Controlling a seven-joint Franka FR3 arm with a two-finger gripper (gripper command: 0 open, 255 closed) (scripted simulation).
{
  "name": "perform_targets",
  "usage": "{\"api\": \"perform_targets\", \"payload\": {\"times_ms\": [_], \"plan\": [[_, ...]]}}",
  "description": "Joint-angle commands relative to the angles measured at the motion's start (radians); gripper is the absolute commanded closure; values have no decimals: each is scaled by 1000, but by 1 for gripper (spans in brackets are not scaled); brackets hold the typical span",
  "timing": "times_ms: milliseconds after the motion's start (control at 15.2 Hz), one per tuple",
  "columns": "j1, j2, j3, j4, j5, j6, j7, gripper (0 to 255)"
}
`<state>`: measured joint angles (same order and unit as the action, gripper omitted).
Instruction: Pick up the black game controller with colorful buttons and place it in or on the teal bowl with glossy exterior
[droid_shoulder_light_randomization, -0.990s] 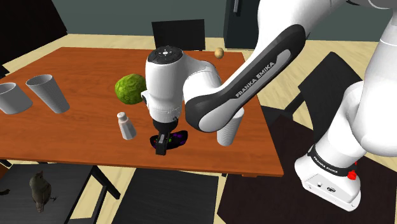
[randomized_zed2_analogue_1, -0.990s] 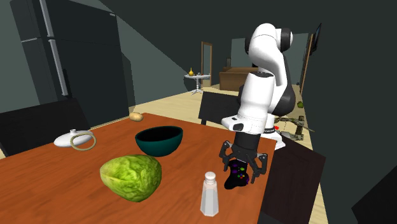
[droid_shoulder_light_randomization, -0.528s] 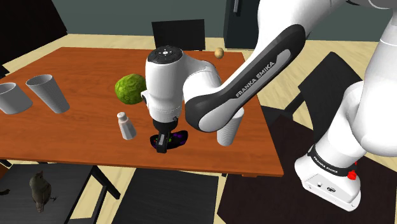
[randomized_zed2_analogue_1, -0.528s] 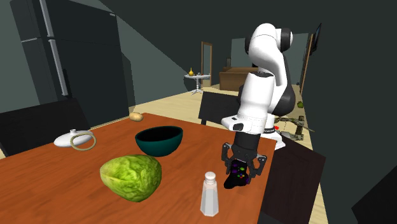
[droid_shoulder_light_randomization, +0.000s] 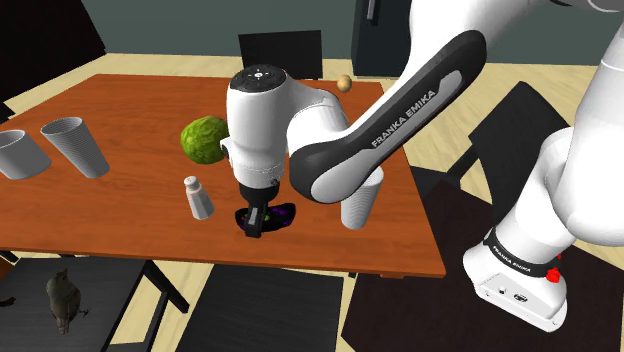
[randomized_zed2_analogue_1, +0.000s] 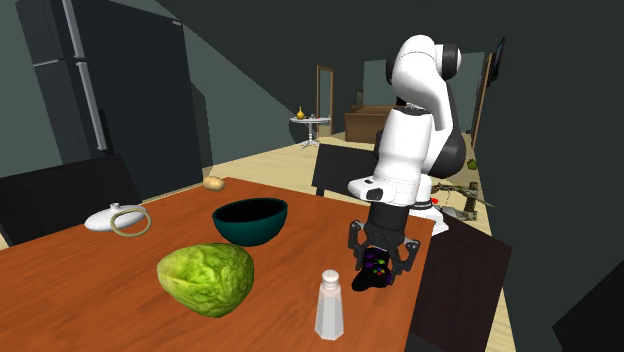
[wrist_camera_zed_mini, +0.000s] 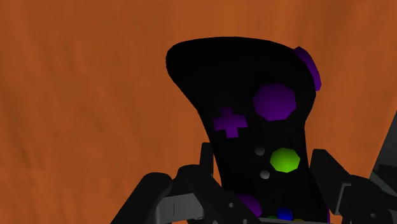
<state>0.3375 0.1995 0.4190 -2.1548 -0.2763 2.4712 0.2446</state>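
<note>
- Pincer (randomized_zed2_analogue_1: 381, 262): points straight down at the worktop (randomized_zed2_analogue_1: 300, 215) and is clenched on the controller (randomized_zed2_analogue_1: 376, 276).
- Fingers (wrist_camera_zed_mini: 205, 164): in the wrist view they press on the controller's narrow part from both sides. Its broad end sticks out past the fingertips.
- Controller markings: black body with purple buttons, a purple cross pad and one green button (a blue one shows close to the pincer's base).
- Controller position: near the worktop edge at the shoulder view's lower side, between the shaker (droid_shoulder_light_randomization: 198, 197) and a cup (droid_shoulder_light_randomization: 362, 200).
- Contact with the worktop: cannot be told. The controller sits at or just above the orange-brown surface.
- Bowl (randomized_zed2_analogue_1: 250, 220): teal outside, dark inside, upright on the worktop. It stands to the second exterior view's left of the controller, and the two are apart.
- Lettuce (randomized_zed2_analogue_1: 205, 278): green, on the worktop near the bowl, closer to the second exterior camera.
- Shaker: white, upright, just beside the controller and not touching it.
- Cup: white, on the worktop on the controller's other side, partly behind the arm (droid_shoulder_light_randomization: 380, 130).
- Further cups (droid_shoulder_light_randomization: 77, 146): two, white, near the worktop's end at the shoulder view's left.
- Arm: white, reaches from the shoulder view's lower right over the worktop to the pincer.
</note>
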Motion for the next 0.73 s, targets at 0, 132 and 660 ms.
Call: {"api": "perform_targets", "payload": {"times_ms": [0, 132, 660], "plan": [[-4, -19, 6, 5, 17, -22, -13, 255], [-7, -37, 10, 13, 34, -44, -26, 255], [-15, -100, 22, 53, 90, -138, -71, 255]]}}
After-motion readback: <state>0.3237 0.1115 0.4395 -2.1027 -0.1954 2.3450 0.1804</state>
